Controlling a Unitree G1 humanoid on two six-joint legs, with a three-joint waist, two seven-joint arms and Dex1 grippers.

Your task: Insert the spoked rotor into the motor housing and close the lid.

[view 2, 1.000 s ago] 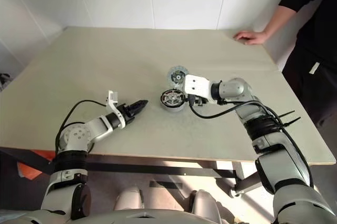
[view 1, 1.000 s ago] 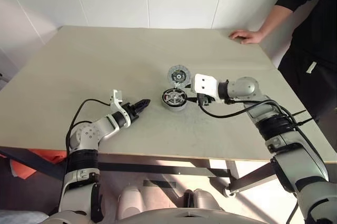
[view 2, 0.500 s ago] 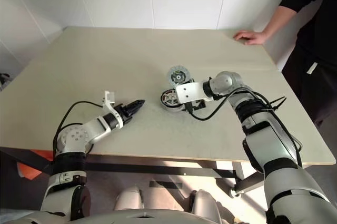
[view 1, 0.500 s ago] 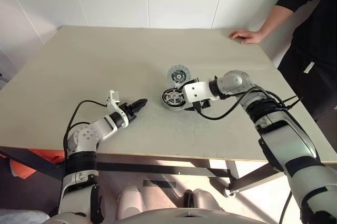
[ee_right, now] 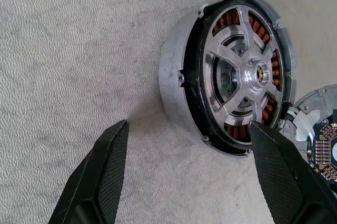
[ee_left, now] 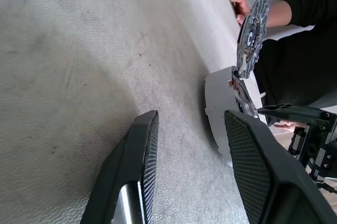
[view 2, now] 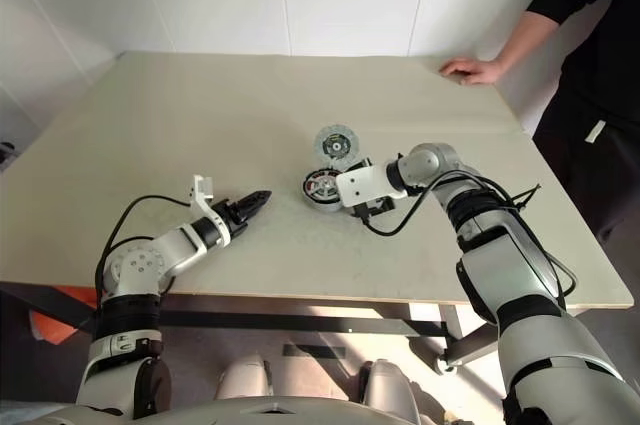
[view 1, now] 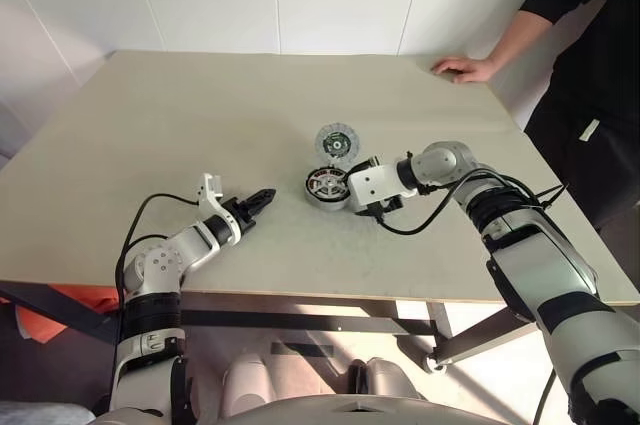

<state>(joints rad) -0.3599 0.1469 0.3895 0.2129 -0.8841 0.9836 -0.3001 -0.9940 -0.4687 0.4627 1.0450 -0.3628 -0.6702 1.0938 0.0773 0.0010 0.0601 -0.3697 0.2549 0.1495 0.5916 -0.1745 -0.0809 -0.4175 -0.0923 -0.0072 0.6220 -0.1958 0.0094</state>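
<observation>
Rotor sits flat in housing, hub upward (both arms' fingers open, empty).

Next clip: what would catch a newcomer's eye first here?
The silver motor housing near the middle of the table, its copper windings showing behind a spoked part already seated in it. The right gripper hangs open beside it, fingers either side without touching. Just behind the housing lies the grey ribbed lid, and a person's hand rests on the far right corner.
</observation>
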